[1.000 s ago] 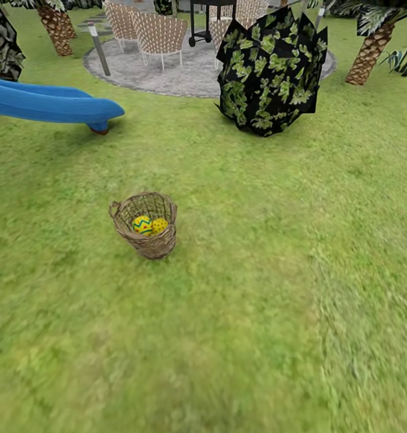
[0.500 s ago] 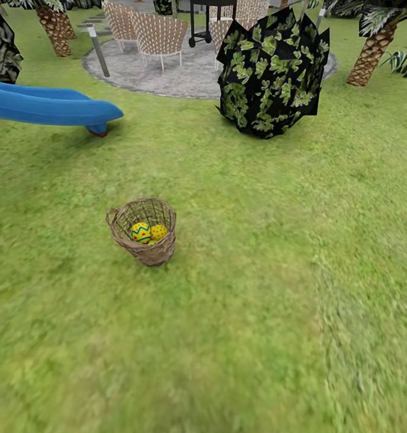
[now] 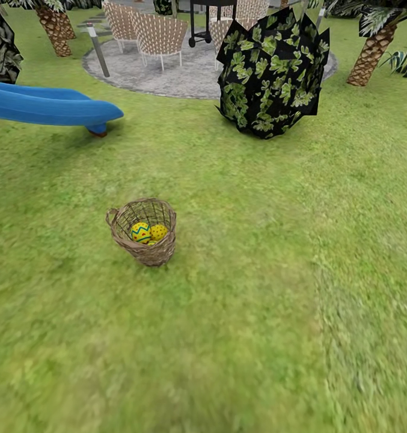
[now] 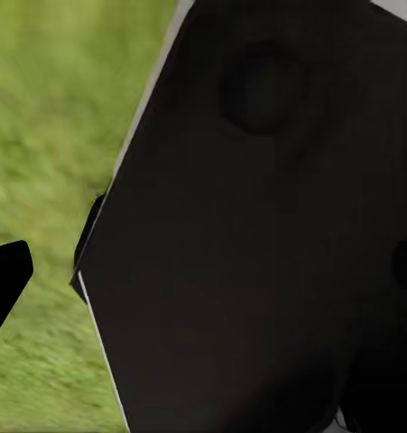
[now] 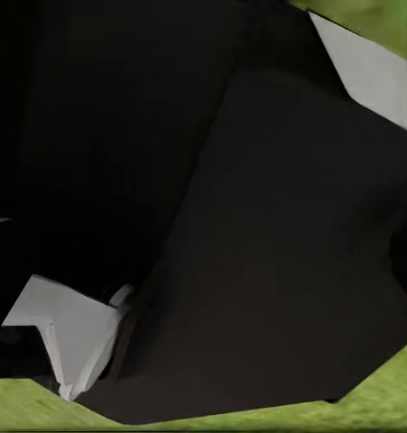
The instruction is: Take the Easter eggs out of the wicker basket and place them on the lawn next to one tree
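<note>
The basket sits upright on the lawn, ahead of the robot and a little to its left. Inside I can make out two eggs, touching, low against the near wall; a third may lie under them, but I cannot tell. They look hard, smooth and round, so likely slippery and quick to roll. I would come down from above through the open mouth and pinch one across its middle. The wicker looks light and may tip or slide if nudged.

The grass is flat, soft-looking and open. Beyond the basket stands a dark bush at the edge of a gravel circle with chairs. A blue slide ends off to the left, and palms stand at the far corners.

Both wrist views are mostly dark robot body against grass, so whether either set of fingers is apart or together I cannot tell.
</note>
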### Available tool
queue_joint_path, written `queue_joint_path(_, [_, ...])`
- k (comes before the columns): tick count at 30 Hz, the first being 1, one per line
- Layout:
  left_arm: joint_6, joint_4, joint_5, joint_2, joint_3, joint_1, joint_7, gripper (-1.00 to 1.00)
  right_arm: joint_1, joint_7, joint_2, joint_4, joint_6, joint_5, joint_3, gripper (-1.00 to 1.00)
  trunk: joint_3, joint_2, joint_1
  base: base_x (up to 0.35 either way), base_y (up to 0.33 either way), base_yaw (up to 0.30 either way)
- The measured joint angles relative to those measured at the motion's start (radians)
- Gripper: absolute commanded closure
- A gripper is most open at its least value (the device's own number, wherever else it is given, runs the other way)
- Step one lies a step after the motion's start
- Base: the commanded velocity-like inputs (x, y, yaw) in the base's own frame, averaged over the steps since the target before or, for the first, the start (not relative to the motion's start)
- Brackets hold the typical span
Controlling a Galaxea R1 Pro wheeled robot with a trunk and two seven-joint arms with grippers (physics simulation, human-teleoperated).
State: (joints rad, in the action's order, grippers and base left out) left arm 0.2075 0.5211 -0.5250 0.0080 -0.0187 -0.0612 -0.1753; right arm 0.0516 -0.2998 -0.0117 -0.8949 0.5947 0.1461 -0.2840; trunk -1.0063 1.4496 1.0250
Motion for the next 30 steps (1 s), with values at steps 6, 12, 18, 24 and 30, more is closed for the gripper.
queue_joint_path(6, [0.237,0.253,-0.008,0.045,0.008,0.000,-0.040,-1.00,0.000,0.004,-0.007,-0.280,0.252,0.049,-0.003,-1.00,0.000,0.000,0.000,0.000,0.000,0.000])
queue_joint_path(12, [0.373,0.588,-0.020,0.039,0.015,-0.007,-0.148,-1.00,0.012,0.004,0.106,-0.594,0.432,0.017,-0.013,-1.00,0.000,0.000,0.000,0.000,0.000,0.000])
queue_joint_path(18, [0.384,0.616,-0.024,0.041,0.017,-0.113,-0.152,-1.00,0.133,0.007,0.181,-0.602,0.445,0.174,-0.016,-1.00,0.000,0.000,0.000,0.000,0.000,0.000])
queue_joint_path(24, [0.459,0.428,-0.024,0.039,0.017,-0.346,-0.184,-1.00,0.434,0.006,0.186,-0.354,0.447,0.178,-0.015,-1.00,0.000,0.000,0.000,0.000,0.000,0.000])
queue_joint_path(30, [0.664,0.473,-0.092,0.036,0.018,-0.474,-0.338,-1.00,0.699,0.006,0.186,-0.114,0.448,0.085,-0.014,-1.00,0.000,0.000,0.000,0.000,0.000,0.000])
